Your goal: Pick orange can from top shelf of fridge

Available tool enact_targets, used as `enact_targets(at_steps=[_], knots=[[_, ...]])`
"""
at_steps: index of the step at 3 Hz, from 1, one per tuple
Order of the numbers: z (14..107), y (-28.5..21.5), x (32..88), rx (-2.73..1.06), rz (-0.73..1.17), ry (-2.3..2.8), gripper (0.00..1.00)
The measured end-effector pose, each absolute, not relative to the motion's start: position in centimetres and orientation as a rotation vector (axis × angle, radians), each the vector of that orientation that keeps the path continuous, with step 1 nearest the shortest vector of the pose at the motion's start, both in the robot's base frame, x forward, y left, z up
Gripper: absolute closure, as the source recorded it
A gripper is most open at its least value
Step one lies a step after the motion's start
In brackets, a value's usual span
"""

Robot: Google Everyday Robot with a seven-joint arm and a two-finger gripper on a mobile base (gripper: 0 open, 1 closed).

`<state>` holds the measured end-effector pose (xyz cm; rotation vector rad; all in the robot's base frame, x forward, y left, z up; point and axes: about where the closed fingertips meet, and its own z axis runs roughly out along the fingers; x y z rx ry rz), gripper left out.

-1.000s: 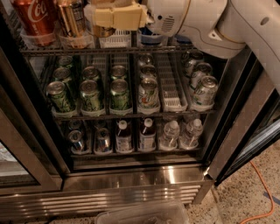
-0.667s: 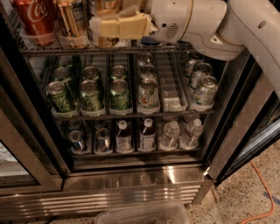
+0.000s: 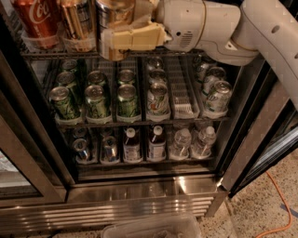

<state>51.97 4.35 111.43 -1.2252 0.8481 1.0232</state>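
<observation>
at twelve o'clock the gripper [image 3: 111, 38] looks clamped on the orange can [image 3: 114, 11] above the fridge's [image 3: 139, 204] top shelf [image 3: 42, 54], so next comes drawing it out toward six o'clock

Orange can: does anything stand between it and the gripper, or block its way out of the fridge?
Nothing visible does. The gripper is closed around the orange can at the front of the top shelf, nothing between them. A gold can stands beside it, not in front; the fridge is open at the front.
</observation>
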Motion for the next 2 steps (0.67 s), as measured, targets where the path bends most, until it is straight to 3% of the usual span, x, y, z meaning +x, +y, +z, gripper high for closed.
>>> enact_targets(at_steps=[2], knots=[[111.1,4.43,51.93,-1.249,1.049,0.85,1.0]])
